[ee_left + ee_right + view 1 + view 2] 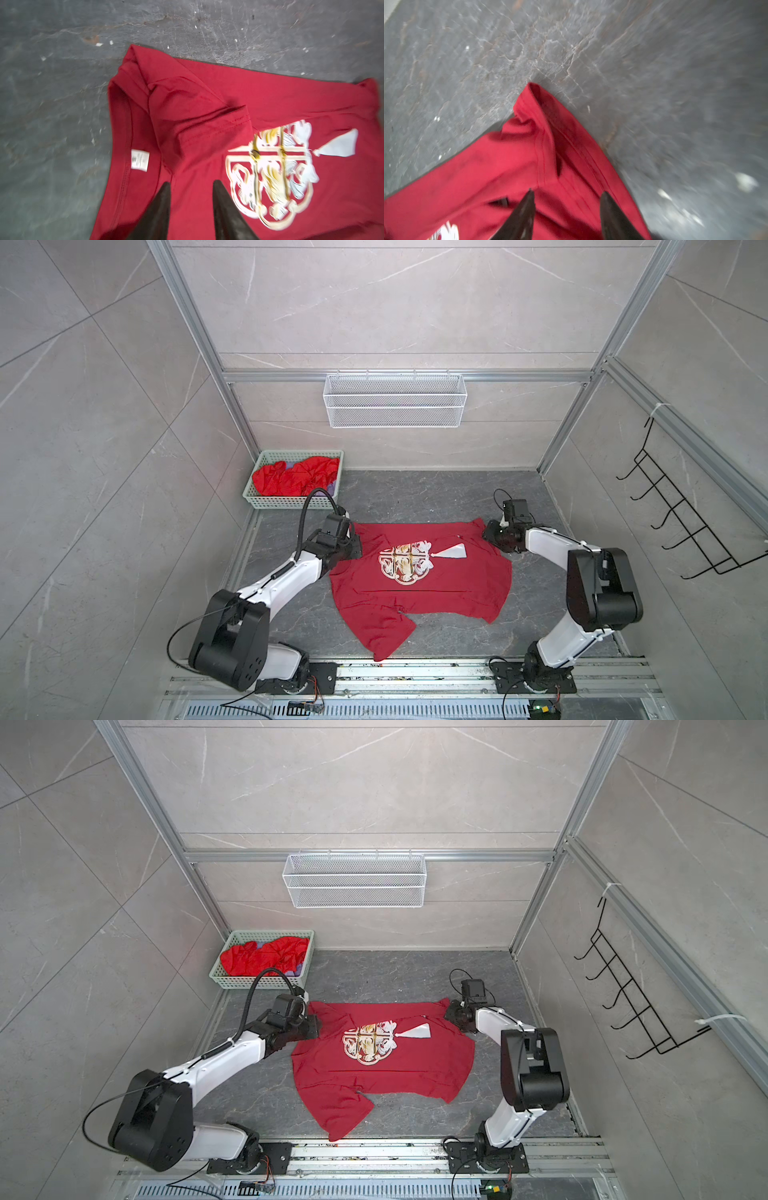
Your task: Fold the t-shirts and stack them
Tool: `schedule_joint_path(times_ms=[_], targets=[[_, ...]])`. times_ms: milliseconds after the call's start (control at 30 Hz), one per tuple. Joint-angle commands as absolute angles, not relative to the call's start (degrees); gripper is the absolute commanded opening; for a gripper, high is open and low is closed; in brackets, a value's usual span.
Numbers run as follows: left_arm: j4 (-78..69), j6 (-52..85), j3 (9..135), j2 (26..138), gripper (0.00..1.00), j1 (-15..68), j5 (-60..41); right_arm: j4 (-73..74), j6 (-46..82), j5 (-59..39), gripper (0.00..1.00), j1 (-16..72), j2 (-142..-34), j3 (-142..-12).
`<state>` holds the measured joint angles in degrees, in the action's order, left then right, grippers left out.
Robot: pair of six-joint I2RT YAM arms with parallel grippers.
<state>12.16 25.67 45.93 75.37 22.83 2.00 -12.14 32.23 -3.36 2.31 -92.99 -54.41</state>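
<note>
A dark crimson t-shirt [419, 589] [382, 1073] lies spread on the grey table with its white-gold print [405, 563] facing up. Its far edge is folded straight and one sleeve [386, 632] points toward the front edge. My left gripper [355, 546] [316, 1025] hangs just over the collar end. In the left wrist view it [192, 182] is open above bare cloth, near the white label [140, 160] and a folded sleeve [199, 124]. My right gripper [488, 533] [451, 1013] [568, 191] is open over the hem corner [533, 99]. More red t-shirts [297, 479] fill a basket.
A pale green basket [286, 502] stands at the table's back left corner. A white wire basket [395, 400] hangs on the back wall and a black hook rack [681, 522] on the right wall. A metal rail [415, 676] runs along the front edge.
</note>
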Motion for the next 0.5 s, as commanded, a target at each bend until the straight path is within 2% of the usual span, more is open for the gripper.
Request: schedule_joint_path(times_ms=[0, 200, 467], targets=[[12.71, 26.42, 47.61, 72.38, 0.45, 22.76, 4.59, -13.07, 33.42, -1.13, 0.54, 2.13, -89.36, -55.10], [12.66, 27.63, 53.39, 83.01, 0.44, 22.76, 4.21, -7.30, 36.39, -9.99, 0.51, 2.78, -94.40, -58.44], [7.76, 33.14, 60.06, 98.20, 0.44, 23.10, 0.77, -1.55, 39.10, -13.21, 0.48, 6.19, -103.58, -61.95]])
